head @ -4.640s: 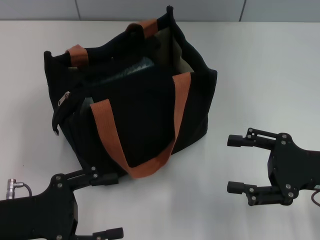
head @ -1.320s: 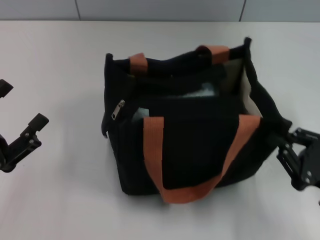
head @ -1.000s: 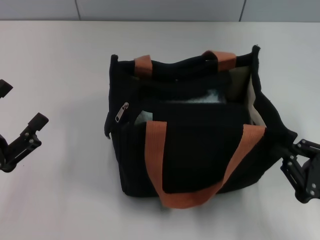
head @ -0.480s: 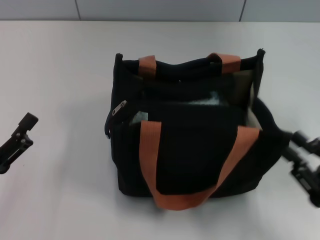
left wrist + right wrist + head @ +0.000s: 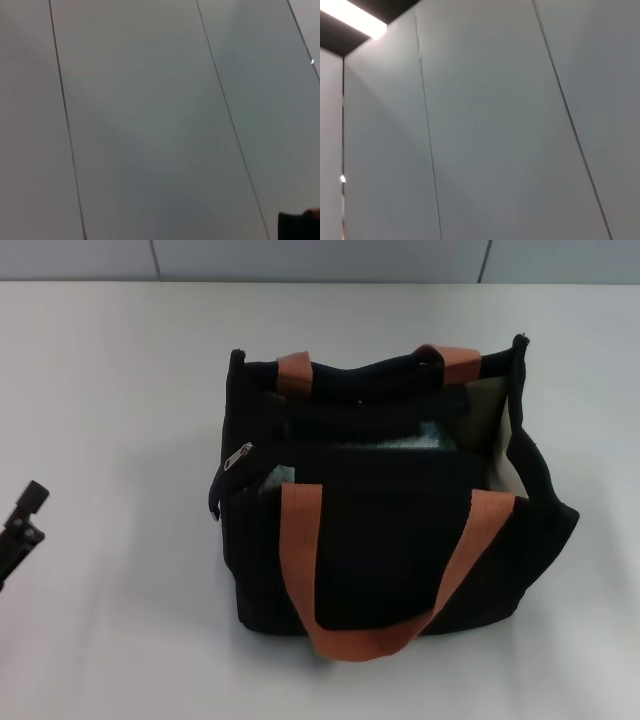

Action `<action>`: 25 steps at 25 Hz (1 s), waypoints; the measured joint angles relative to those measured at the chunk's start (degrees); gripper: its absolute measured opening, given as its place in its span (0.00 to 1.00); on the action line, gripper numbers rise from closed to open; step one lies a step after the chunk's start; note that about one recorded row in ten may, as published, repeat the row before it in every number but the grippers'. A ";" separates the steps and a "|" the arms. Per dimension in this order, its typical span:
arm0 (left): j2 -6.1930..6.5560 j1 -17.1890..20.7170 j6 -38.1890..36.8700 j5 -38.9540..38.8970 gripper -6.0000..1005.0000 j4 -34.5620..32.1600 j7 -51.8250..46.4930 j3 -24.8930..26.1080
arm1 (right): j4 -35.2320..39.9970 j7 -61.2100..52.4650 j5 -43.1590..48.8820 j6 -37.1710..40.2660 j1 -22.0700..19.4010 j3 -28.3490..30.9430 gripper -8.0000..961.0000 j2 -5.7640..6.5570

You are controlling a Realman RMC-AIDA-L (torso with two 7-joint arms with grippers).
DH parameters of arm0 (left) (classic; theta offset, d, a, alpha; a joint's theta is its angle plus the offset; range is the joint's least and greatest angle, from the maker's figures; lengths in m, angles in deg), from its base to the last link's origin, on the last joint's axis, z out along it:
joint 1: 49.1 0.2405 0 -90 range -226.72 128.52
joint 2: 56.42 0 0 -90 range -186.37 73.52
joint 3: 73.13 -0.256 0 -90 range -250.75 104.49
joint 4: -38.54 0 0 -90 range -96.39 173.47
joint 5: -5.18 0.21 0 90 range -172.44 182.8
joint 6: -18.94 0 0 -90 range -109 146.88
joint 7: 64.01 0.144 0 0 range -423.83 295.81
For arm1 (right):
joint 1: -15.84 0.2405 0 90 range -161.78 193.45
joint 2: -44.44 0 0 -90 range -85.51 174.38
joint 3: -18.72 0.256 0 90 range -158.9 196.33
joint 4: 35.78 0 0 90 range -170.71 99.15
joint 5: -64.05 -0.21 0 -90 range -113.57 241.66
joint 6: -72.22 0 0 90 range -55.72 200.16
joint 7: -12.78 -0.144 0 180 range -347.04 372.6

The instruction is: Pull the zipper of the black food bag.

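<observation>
The black food bag (image 5: 385,530) is seen standing upright near the middle of the white table (image 5: 110,390), its mouth gaping open so that the beige lining (image 5: 492,410) is shown on the robot's right side. Two orange-brown webbing handles are visible: the near handle (image 5: 370,570) is draped in a loop down the front panel, and the far handle (image 5: 360,365) is laid over the back rim. The zipper (image 5: 239,456), a small silver pull tab, is found at the bag's upper corner on the robot's left, at the end of the black zipper line, and it is touched by nothing. A pale item is partly glimpsed inside the bag, too hidden to be identified.

Only the tip of the left gripper (image 5: 20,530) is caught at the head view's left edge, well apart from the bag; it is open. The right gripper is not shown in any view. Grey wall panels (image 5: 150,115) with thin dark seams are recorded by the left wrist view, with a bit of the black bag at the lower right corner, and similar panels fill the right wrist view under a bright ceiling light (image 5: 357,20).
</observation>
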 joint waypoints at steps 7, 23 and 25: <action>-0.10 -0.53 5.15 0.21 0.80 6.02 15.38 -0.29 | 3.35 -5.12 0.43 0.74 4.62 0.17 0.76 0.00; -0.40 -4.57 14.47 1.94 0.79 19.62 41.87 -0.60 | 6.40 -8.53 3.22 -0.77 9.18 -2.43 0.76 -0.01; -0.33 -4.61 14.31 5.49 0.79 19.73 41.48 -0.67 | 6.40 -8.66 3.28 -0.77 9.14 -2.42 0.76 0.00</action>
